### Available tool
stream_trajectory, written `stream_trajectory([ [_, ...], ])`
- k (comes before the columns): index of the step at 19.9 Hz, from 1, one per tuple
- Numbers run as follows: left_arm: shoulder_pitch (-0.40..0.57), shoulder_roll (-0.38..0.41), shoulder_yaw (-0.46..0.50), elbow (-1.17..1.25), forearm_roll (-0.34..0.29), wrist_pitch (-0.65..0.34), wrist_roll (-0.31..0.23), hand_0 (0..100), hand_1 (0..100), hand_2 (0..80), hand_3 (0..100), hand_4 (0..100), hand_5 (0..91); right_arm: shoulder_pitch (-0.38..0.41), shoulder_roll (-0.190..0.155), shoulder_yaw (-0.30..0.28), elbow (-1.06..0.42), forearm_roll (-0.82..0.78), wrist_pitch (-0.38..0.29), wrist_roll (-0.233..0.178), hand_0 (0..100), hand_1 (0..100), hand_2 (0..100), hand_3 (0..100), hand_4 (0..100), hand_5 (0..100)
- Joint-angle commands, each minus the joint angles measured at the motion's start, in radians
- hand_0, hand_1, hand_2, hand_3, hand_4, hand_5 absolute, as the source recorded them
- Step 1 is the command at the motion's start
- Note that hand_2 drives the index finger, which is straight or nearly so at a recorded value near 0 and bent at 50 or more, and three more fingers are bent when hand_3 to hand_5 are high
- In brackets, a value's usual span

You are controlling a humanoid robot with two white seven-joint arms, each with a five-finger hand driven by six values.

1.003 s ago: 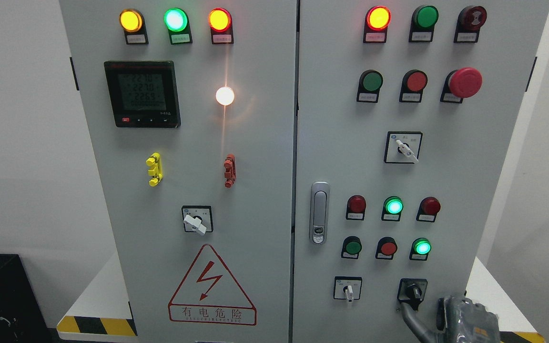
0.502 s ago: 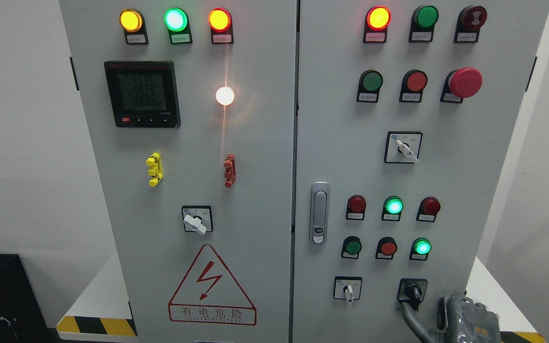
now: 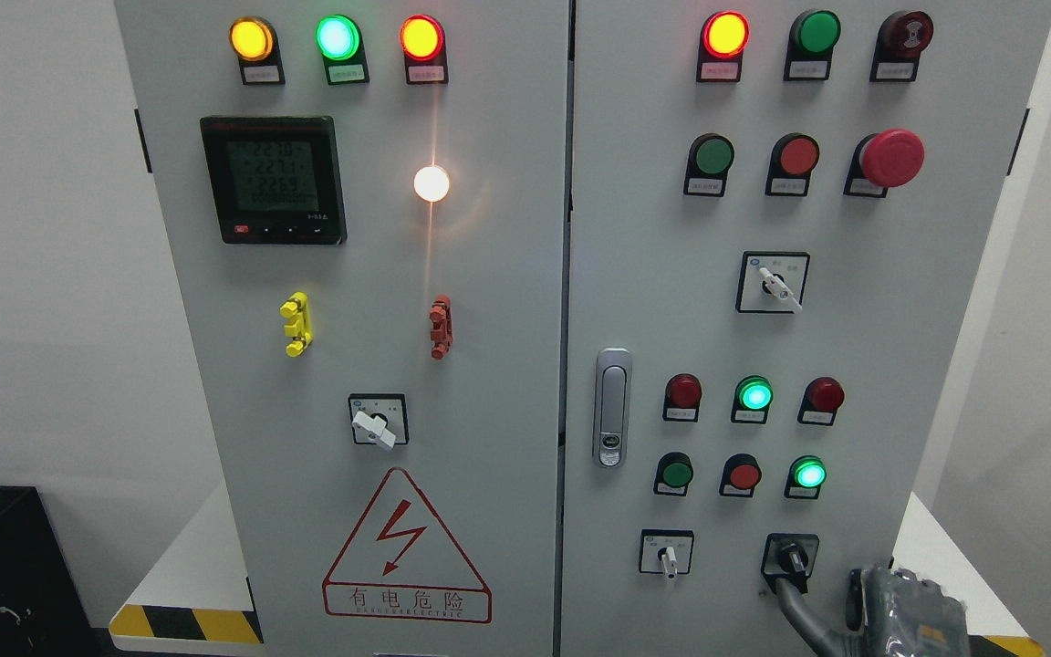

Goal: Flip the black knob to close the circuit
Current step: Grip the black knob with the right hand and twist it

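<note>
The black knob sits on a black square plate at the lower right of the grey cabinet's right door; its handle points down and slightly right. My right hand, wrapped in a grey cover, comes in at the bottom right edge, just below and to the right of the knob. One dark finger stretches up-left, its tip ending just under the knob's plate. The other fingers are raised beside it and hold nothing. My left hand is out of view.
A white selector switch sits left of the knob. Above are lit green lamps and red buttons. A silver door latch is at mid-height. The left door carries a meter and a warning triangle.
My right hand and its stretched finger have shifted slightly to the right under the knob. The knob has not turned.
</note>
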Motion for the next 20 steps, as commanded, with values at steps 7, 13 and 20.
stream_trajectory([
  [7, 0.023, 0.0, 0.0, -0.031, -0.001, 0.001, -0.001, 12, 56, 0.0, 0, 0, 0.0, -0.011, -0.001, -0.044, -0.002, -0.004, 0.0, -0.001, 0, 0, 91, 100, 94, 97],
  [13, 0.023, 0.0, 0.0, -0.029, 0.001, 0.001, -0.001, 12, 56, 0.0, 0, 0, 0.0, -0.016, -0.001, -0.045, -0.002, -0.005, -0.001, -0.001, 0, 0, 91, 100, 94, 97],
  [20, 0.023, 0.0, 0.0, -0.031, -0.001, 0.001, -0.001, 12, 56, 0.0, 0, 0, 0.0, -0.02, -0.001, -0.045, -0.002, -0.005, -0.003, -0.005, 0, 0, 91, 100, 94, 97],
])
